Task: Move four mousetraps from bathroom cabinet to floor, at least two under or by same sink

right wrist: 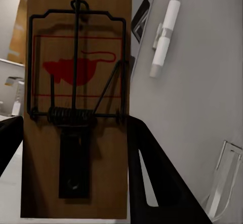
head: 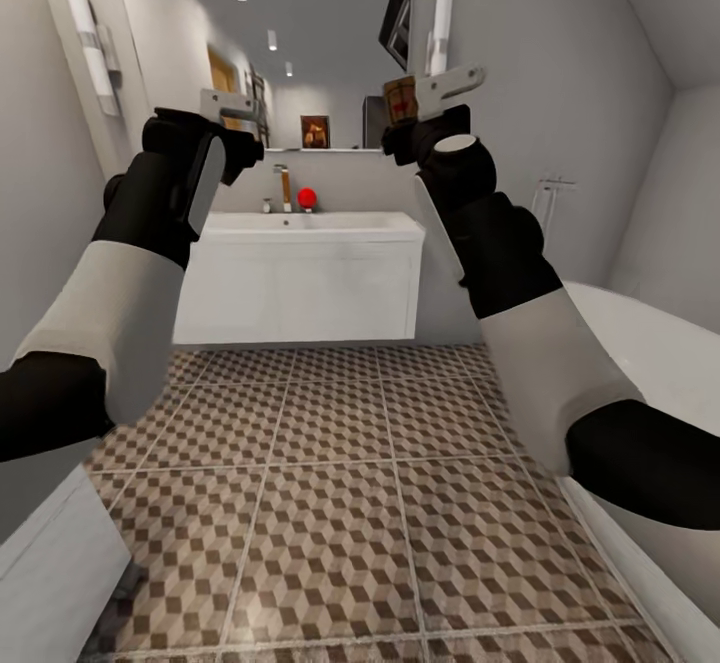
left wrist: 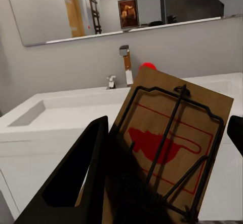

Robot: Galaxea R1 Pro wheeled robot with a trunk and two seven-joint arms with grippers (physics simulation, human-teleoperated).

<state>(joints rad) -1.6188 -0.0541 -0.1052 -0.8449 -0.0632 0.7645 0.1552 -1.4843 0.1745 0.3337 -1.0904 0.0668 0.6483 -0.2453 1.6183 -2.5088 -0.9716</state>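
- The left end effector (head: 232,108) is raised before the mirror (head: 300,33); its load is hard to make out in the head view.
- In the left wrist view, a mousetrap (left wrist: 167,148) is clamped between its dark fingers (left wrist: 76,183), above the white sink (left wrist: 76,112).
- The right end effector (head: 440,93) is closed on a second mousetrap (right wrist: 76,107), seen small in the head view.
- The bathroom floor (head: 330,483) lies well below both.

Readable text: none is found on any surface.
Mousetrap in left gripper (left wrist: 169,148): a red mouse silhouette within red lines is printed, wordless.
Mousetrap in right gripper (right wrist: 76,107): the same red mouse sign is printed.
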